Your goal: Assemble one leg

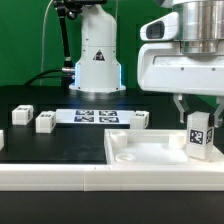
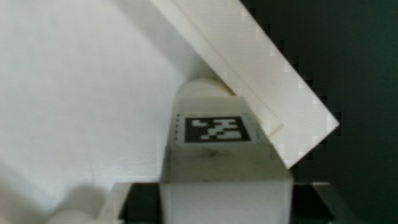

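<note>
My gripper point(image 1: 199, 116) is shut on a leg point(image 1: 199, 137), a small white block with a black-and-white tag on its face. It holds the leg upright over the corner of the white tabletop point(image 1: 150, 152) at the exterior view's right. In the wrist view the leg point(image 2: 221, 135) stands between the dark fingers point(image 2: 143, 198), its far end in the inside corner of the tabletop's raised rim point(image 2: 267, 80). I cannot tell whether the leg touches the tabletop. Three more legs lie on the black table: one point(image 1: 22, 115), a second point(image 1: 45, 122) and a third point(image 1: 137, 119).
The marker board point(image 1: 95, 116) lies flat behind the tabletop, in front of the robot base point(image 1: 97, 65). A small white piece point(image 1: 2, 140) shows at the exterior view's left edge.
</note>
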